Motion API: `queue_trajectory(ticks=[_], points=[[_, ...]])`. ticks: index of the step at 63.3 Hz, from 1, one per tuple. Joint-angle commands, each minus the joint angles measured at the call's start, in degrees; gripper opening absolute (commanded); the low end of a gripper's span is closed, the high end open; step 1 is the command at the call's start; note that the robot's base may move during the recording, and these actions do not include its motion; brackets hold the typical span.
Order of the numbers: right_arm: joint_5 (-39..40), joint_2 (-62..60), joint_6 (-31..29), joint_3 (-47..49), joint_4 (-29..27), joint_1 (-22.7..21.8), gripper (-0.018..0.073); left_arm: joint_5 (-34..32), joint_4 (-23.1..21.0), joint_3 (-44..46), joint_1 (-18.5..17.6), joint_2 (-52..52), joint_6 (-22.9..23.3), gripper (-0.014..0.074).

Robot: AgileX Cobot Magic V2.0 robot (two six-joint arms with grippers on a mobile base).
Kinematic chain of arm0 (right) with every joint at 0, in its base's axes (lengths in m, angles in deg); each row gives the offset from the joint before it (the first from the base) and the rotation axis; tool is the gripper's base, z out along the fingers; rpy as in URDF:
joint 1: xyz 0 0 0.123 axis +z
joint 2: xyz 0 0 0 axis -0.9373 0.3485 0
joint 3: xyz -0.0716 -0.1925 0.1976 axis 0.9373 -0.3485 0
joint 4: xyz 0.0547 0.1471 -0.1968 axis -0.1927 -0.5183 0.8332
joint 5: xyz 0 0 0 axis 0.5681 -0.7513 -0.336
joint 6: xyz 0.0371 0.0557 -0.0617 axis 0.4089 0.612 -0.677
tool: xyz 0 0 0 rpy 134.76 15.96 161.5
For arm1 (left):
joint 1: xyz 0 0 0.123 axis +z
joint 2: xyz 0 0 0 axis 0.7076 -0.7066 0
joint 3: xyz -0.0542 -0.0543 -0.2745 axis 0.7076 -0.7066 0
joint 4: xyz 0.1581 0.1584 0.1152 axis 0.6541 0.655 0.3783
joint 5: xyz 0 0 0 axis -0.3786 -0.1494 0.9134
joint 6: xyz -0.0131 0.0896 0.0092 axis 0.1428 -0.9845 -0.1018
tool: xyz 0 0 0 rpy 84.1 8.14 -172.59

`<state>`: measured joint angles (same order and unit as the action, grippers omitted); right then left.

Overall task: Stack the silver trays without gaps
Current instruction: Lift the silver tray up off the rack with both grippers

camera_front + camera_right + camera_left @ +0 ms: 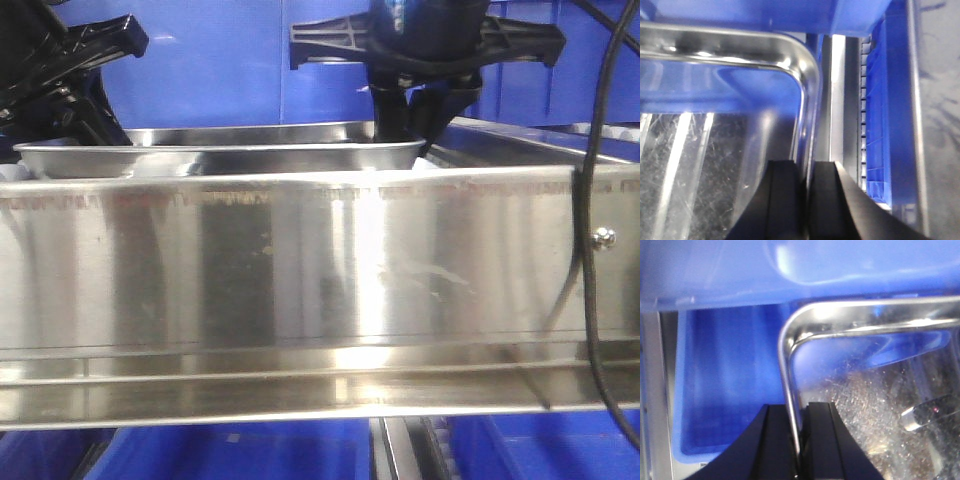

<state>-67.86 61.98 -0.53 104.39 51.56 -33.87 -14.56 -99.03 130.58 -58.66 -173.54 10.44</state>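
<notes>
- Gripping the tray (220, 160) by its left rim with the left hand (798, 412): black fingers (774, 440) closed one on each side of the rolled edge, just below a rounded corner.
- Gripping the tray's right rim with the right hand (805, 170), fingers pinched inside and outside the edge, also near a corner.
- From the front: tray about level, between the two hands, just behind the rail (300, 250), with only rim and sloped side showing above it.
- Behind that rim, a second silver edge (250, 129), slightly higher in the frame; cannot tell whether another tray or the far side of the same one.
- Scuffed, scratched tray bottom in both wrist views, mirroring blue.
- Left of the tray, past the left hand, an open blue bin (715, 390).
- Right of the tray, a steel strip (837, 100), then a ribbed blue wall (875, 125).
- On the rail near its right end, a screw (603, 237), with a black cable (587, 280) hanging close beside it.
</notes>
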Motion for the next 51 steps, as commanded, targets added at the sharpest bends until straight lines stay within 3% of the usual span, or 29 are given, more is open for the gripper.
queue_trajectory(ticks=[1, 16, 40, 51], points=[[-0.7, -0.4, -0.8, 0.2, 0.9, -0.2, -0.0077, 3.7, 0.7, -0.3, -0.3, 0.2, -0.6, -0.0016], [-0.7, -4.1, -0.8, 0.2, 1.8, 0.3, -0.0077, 3.8, 0.4, -0.3, -0.3, 6.0, -0.6, -0.0016], [-0.7, -15.0, -0.8, 0.2, 6.1, 5.3, -0.0077, 1.8, 0.4, -0.3, -0.4, 21.2, -0.6, -0.0016], [-0.4, -18.8, 0.6, 0.2, 12.7, 8.6, -0.0077, -2.2, 0.7, -0.3, -0.4, 27.7, -0.6, -0.0016]])
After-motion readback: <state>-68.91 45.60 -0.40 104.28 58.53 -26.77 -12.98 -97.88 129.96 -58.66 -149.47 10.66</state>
